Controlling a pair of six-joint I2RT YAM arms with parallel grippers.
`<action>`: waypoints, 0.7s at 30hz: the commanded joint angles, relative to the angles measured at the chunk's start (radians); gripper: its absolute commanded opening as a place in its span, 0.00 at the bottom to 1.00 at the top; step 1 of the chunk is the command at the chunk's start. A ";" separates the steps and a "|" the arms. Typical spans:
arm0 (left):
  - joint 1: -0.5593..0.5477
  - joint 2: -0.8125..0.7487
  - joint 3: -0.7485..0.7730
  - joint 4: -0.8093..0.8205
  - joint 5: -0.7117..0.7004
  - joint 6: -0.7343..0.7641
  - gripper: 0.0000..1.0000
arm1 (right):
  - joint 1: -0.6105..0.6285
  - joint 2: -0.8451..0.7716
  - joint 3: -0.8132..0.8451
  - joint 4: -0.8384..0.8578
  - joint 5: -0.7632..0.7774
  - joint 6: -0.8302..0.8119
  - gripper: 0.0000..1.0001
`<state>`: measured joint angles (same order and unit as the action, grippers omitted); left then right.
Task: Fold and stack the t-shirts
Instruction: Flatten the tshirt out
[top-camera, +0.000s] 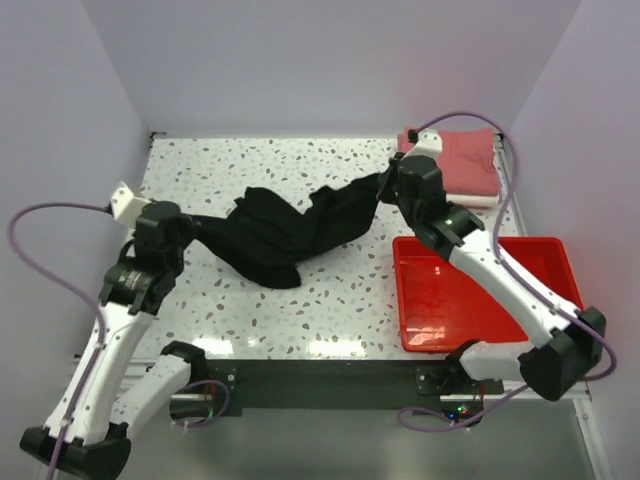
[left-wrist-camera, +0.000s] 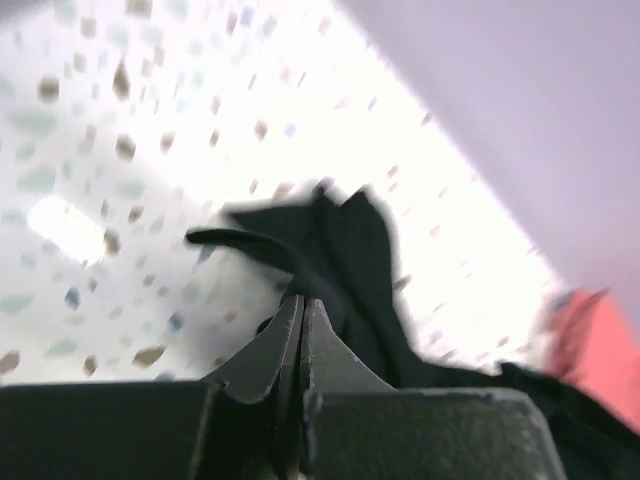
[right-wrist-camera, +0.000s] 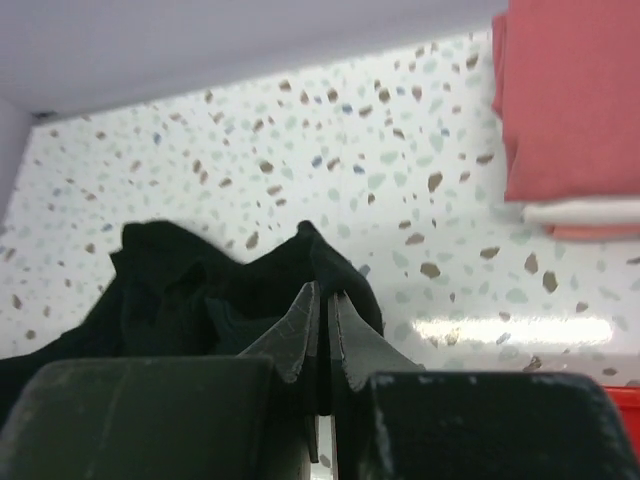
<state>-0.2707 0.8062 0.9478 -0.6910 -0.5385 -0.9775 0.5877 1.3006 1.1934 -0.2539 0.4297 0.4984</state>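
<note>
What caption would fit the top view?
Both arms' jaws shut on opposite ends of the black shirt, bunched on the table; pink shirt folded far right, red tray nearer.

White t-shirt (top-camera: 472, 201) mostly beneath pink t-shirt (top-camera: 458, 158)

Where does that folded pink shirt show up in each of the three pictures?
Overhead view: pink shirt at upper right, beyond the red tray.
Left wrist view: pink shirt, blurred, at the right edge.
Right wrist view: pink shirt in the upper right corner.
Shared landmark: the black shirt, seen in all three views.
</note>
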 joint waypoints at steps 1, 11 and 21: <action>0.005 -0.082 0.187 -0.071 -0.192 0.022 0.00 | -0.008 -0.122 0.116 -0.050 0.055 -0.099 0.00; 0.005 -0.191 0.643 -0.111 -0.351 0.098 0.00 | -0.008 -0.352 0.287 -0.214 0.006 -0.162 0.00; -0.001 -0.150 0.698 -0.079 -0.434 0.152 0.00 | -0.006 -0.377 0.368 -0.243 0.027 -0.224 0.00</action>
<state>-0.2707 0.6037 1.6302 -0.7853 -0.8646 -0.8623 0.5892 0.8986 1.5253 -0.4862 0.4011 0.3393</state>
